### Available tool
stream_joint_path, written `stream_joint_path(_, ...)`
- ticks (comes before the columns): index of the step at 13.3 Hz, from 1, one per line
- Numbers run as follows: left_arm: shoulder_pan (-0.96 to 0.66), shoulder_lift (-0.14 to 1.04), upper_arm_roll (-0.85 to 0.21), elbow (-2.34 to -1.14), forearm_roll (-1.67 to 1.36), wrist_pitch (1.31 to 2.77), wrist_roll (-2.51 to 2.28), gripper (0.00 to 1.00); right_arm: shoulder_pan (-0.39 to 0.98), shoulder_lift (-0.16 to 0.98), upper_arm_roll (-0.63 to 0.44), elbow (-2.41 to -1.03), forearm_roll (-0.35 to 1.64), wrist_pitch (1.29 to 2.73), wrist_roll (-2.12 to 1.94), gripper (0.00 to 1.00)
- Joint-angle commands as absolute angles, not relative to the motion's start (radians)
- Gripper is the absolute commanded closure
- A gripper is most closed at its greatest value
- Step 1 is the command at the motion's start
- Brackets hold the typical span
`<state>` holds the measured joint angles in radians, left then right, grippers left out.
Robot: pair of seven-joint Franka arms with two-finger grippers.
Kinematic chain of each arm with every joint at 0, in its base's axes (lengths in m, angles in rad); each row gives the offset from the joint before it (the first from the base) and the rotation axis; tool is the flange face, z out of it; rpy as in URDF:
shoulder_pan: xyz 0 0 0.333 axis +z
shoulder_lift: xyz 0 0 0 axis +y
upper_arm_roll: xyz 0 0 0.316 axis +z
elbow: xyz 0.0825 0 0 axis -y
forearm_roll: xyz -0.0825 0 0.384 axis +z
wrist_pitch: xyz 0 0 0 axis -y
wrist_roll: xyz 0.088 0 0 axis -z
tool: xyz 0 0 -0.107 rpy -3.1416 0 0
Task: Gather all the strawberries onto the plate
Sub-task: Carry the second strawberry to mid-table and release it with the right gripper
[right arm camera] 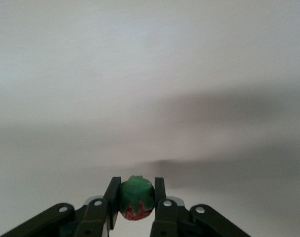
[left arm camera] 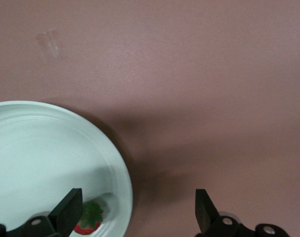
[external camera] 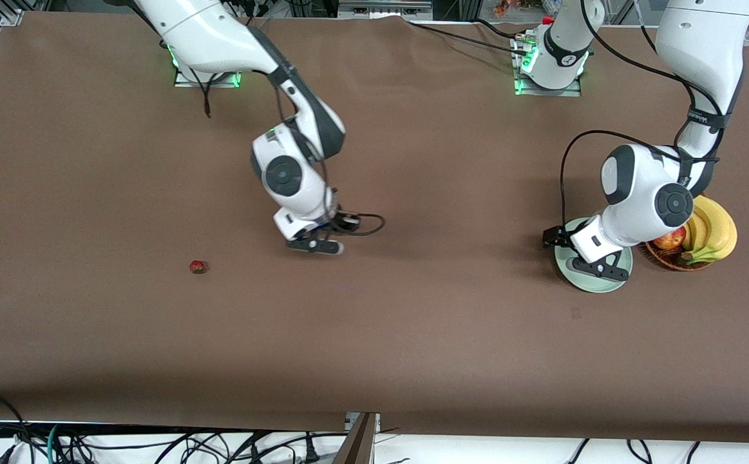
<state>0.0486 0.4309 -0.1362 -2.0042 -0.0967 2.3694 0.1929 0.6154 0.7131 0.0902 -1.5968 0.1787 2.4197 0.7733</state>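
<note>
Now, held strawberry (right arm camera: 136,199): pinched between the right gripper's (right arm camera: 136,200) fingers (right arm camera: 112,197), green cap toward the wrist camera.
Right gripper: over bare table (external camera: 413,335).
Left gripper (left arm camera: 135,212): spread wide over the plate (left arm camera: 36,153) — one berry (left arm camera: 90,219) inside, by one finger.
Loose strawberry (external camera: 198,266): on the table toward the right arm's end — axis unclear.

Right gripper (right arm camera: 135,197) clamped on a green-capped strawberry (right arm camera: 136,199), above the bare brown table (right arm camera: 150,74).

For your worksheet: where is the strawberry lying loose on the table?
In the front view, the loose strawberry lies on the table toward the right arm's end, nearer the camera than the right pincer.
</note>
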Motion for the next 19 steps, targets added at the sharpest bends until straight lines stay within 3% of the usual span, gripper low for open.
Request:
stream_joint_path(1, 0.034, 0.411, -0.135, -2.002, -0.117, 2.342, 0.164, 0.00, 0.705, 0.857, 0.083, -1.404, 0.190, 2.492, 0.957, 0.73)
stream_joint_path(6, 0.028, 0.420, -0.158, -2.017, -0.112, 2.342, 0.104, 0.00, 0.819, 0.965, 0.086, -1.345, 0.190, 2.857, 1.203, 0.72)
stream_joint_path(7, 0.022, 0.423, -0.172, -2.017, -0.112, 2.342, 0.103, 0.00, 0.836, 0.982, 0.086, -1.318, 0.190, 2.888, 1.282, 0.67)
stream_joint_path(8, 0.017, 0.428, -0.184, -2.016, -0.112, 2.342, 0.080, 0.00, 0.841, 0.983, 0.084, -1.301, 0.187, 2.887, 1.334, 0.51)
stream_joint_path(9, 0.012, 0.429, -0.189, -2.016, -0.109, 2.344, 0.051, 0.00, 0.839, 0.976, 0.083, -1.301, 0.186, 2.882, 1.341, 0.22)
stream_joint_path(10, 0.006, 0.431, -0.205, -2.016, -0.107, 2.345, 0.035, 0.00, 0.839, 0.971, 0.078, -1.302, 0.166, 2.882, 1.335, 0.02)
stream_joint_path(11, 0.003, 0.433, -0.207, -2.016, -0.107, 2.345, 0.026, 0.00, 0.841, 0.968, 0.075, -1.304, 0.131, 2.882, 1.335, 0.01)
stream_joint_path(12, 0.002, 0.437, -0.207, -2.016, -0.107, 2.345, 0.020, 0.00, 0.833, 0.959, 0.075, -1.305, 0.109, 2.849, 1.333, 0.01)
stream_joint_path(19, -0.072, 0.492, -0.275, -2.003, -0.019, 2.426, -0.232, 0.00, 0.730, 0.749, 0.011, -1.285, 0.023, 2.193, 1.026, 0.01)
